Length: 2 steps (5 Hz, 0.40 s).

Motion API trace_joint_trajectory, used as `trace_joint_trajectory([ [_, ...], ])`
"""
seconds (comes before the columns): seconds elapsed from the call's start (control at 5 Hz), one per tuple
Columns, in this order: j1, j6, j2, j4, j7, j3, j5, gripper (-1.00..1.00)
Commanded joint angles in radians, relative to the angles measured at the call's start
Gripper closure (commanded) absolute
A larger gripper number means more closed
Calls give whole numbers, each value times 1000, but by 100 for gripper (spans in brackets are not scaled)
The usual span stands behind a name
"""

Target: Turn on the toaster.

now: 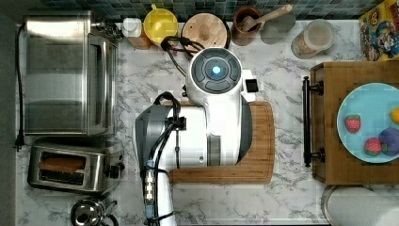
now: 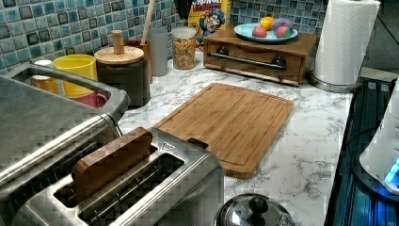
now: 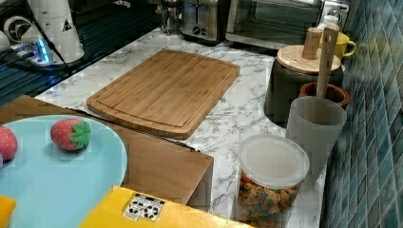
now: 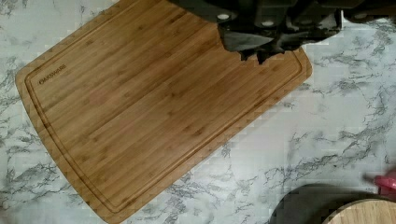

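We found the toaster [image 1: 70, 165] lower left in the top view, below the toaster oven [image 1: 66, 75]. The arm [image 1: 207, 127] overhung the cutting board [image 1: 259, 165]. The gripper's fingers were close together.

The white arm [image 1: 214, 117] folds over itself, wrist pointing straight down; the dark tool [image 4: 261, 44] hangs beneath it, fingers close together.

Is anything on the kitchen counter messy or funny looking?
Nothing is spilled or knocked over. One funny thing: the slice sticking up from the toaster looks like a wooden block, not real bread.
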State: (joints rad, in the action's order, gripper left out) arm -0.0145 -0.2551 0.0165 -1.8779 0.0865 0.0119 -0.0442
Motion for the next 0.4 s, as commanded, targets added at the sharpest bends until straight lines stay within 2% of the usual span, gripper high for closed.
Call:
trace_joint_trajectory([
  [0.2,-16,0,30,5,42,16,11,100],
  [0.4,-37,-56,-1,-77,117,45,-9,100],
])
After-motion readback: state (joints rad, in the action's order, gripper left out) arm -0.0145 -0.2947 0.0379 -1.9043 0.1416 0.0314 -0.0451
